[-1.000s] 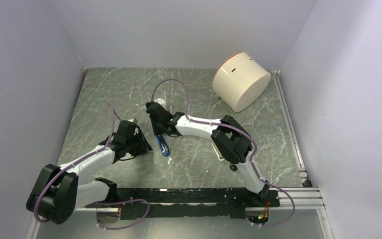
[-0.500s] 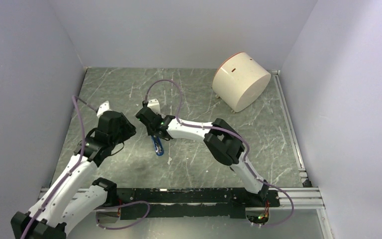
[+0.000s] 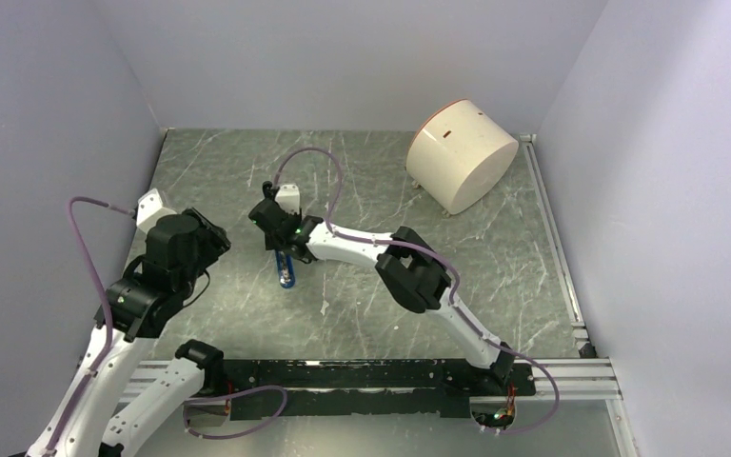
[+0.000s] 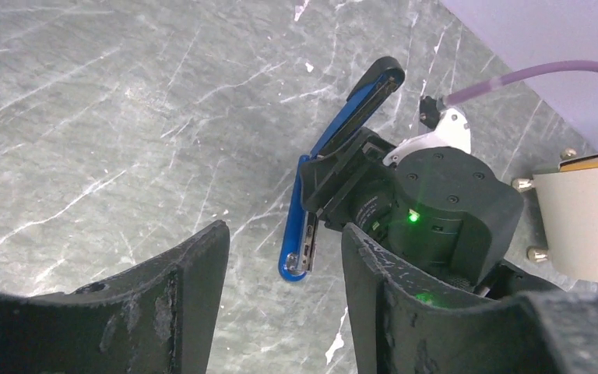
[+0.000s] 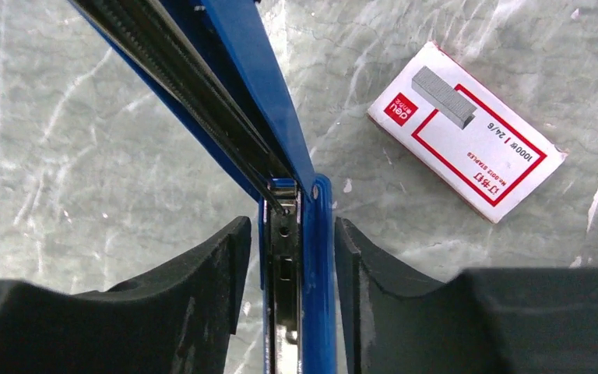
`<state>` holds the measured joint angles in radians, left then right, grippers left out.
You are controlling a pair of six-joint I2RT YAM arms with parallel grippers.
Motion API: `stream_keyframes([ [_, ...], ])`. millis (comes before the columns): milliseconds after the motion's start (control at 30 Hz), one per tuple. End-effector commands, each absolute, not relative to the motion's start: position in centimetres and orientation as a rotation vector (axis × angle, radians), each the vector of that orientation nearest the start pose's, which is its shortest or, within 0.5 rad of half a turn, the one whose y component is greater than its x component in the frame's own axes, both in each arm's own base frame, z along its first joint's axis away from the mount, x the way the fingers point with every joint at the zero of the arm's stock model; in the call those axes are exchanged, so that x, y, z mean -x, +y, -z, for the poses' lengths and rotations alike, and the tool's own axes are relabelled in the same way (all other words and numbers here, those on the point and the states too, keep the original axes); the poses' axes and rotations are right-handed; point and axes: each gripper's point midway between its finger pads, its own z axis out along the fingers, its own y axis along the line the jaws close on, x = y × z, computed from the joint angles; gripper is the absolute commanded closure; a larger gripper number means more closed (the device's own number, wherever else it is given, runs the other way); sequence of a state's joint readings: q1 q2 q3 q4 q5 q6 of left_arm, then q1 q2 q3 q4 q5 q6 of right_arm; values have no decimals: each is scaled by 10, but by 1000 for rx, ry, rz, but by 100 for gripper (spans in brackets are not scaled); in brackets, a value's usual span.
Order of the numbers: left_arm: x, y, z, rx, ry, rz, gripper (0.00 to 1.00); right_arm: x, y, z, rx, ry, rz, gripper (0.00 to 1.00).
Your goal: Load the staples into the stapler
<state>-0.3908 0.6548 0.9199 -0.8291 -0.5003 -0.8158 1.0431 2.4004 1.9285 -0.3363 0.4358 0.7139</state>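
Stapler [image 3: 286,273] sits left of centre on the table [image 3: 495,276], largely hidden beneath the right gripper [image 3: 281,249]; no staples can be made out from above. Left wrist view: the left gripper [image 4: 280,312] is spread and empty, short of the stapler; the stapler gapes open, probably light and stiff with a floppy hinge. Right wrist view: fingers [image 5: 202,296] flank its base, likely the best hold, leaving the channel free; clamped or slack, I cannot tell; the staples [image 5: 467,128] box lies just beside, contents unseen, the strip likely brittle.
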Motion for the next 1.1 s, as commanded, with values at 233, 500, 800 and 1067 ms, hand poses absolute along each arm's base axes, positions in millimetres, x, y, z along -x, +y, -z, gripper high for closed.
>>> stream_keyframes([
  [233, -215, -33, -261, 590, 1969, 212, 25, -323, 476, -107, 267, 2265, -525, 29],
  [500, -222, -84, -269, 326, 2040, 438, 18, -310, 346, -132, 265, 2263, -355, 24],
  [800, -233, -125, -262, 140, 2069, 613, 18, -293, 202, -116, 155, 2369, -47, 11],
  [1067, -232, -144, -226, 106, 2154, 698, 18, -261, 141, -79, 37, 2465, 181, 9],
])
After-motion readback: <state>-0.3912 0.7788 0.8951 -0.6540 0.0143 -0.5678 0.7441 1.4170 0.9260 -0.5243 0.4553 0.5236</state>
